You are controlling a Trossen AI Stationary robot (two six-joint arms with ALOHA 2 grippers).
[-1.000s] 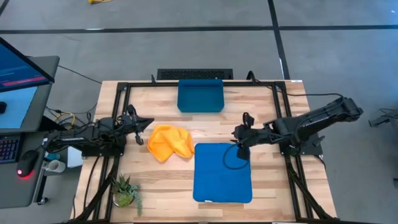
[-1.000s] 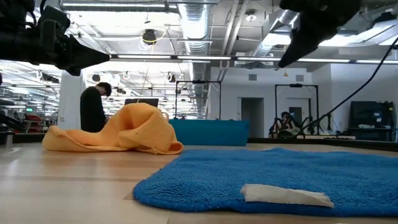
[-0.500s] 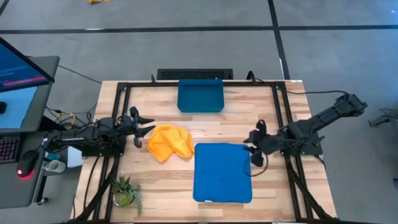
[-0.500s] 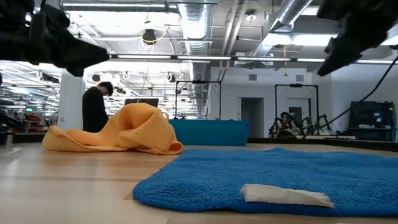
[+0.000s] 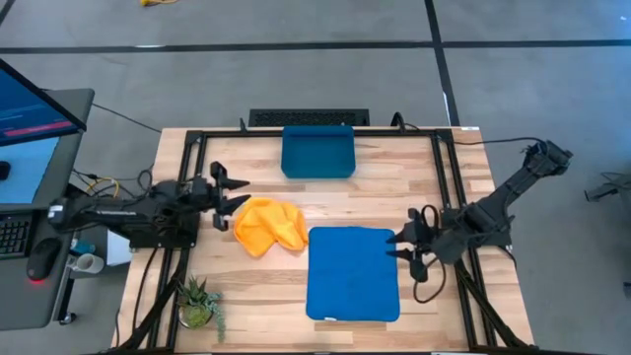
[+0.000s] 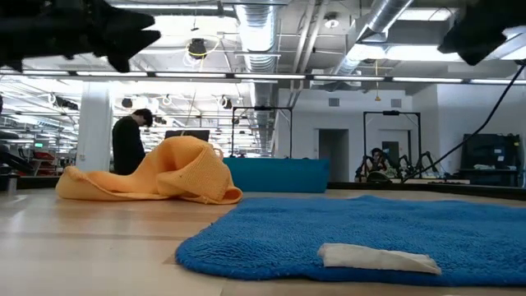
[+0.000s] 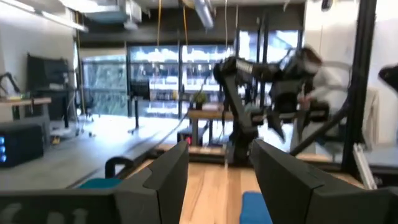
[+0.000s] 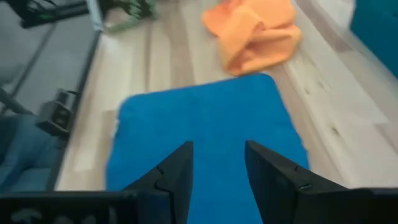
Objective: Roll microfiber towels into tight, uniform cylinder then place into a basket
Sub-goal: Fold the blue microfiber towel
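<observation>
The blue towel (image 5: pixel 353 274) lies spread flat on the table's near middle, a white label (image 6: pixel 378 257) at its near edge. The yellow-orange towel (image 5: pixel 268 225) rests crumpled in a heap to its left. At the far edge stands the dark blue basket (image 5: pixel 317 151). My left gripper (image 5: pixel 232 189) hovers open just left of the yellow towel, above the table, pointing toward the right. My right gripper (image 5: pixel 402 245) hangs open beside the blue towel's right edge, tilted down toward it (image 8: pixel 205 130). Neither gripper has anything between its fingers.
A black keyboard-like bar (image 5: pixel 309 118) lies behind the basket. A small potted plant (image 5: pixel 200 303) stands at the near left corner. A black frame (image 5: pixel 444 177) runs around the tabletop. Bare wood shows between the basket and the towels.
My left gripper has opened, risen and tipped its fingers upward, staying left of the yellow towel. My right gripper has swung from above the blue towel's far right corner toward the table's right and near edges, off the towel. Both towels lie as before.
</observation>
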